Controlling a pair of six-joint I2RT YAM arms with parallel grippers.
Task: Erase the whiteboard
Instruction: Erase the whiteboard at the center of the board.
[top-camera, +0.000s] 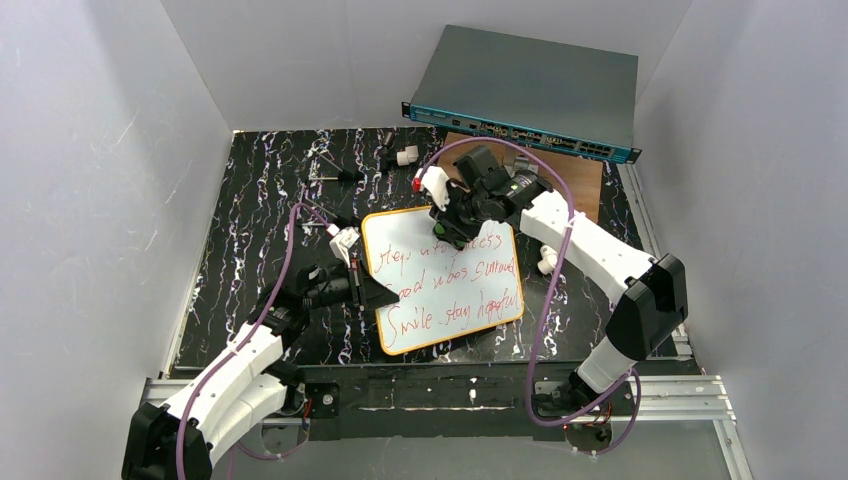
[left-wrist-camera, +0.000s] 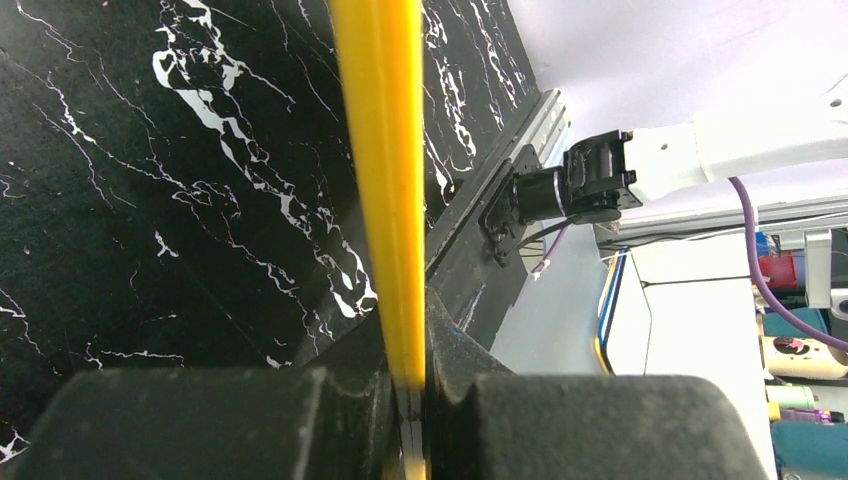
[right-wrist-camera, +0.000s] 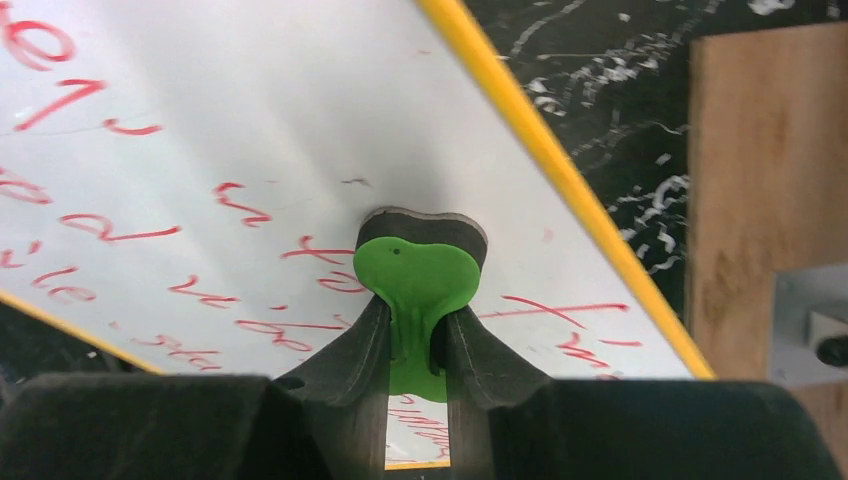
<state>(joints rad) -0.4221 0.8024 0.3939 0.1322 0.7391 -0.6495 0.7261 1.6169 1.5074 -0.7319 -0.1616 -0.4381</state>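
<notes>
Whiteboard at bench centre, full of red writing. Frame at its 9 o'clock pinched by left pincer. At 1 o'clock, right pincer pinches green eraser, felt on surface. Risk: hard stroke twists board out of left grip; tilted eraser leaves streaks.

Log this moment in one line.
left gripper: shut on whiteboard frame | right gripper: shut on eraser, on whiteboard | writing: not erased
</notes>
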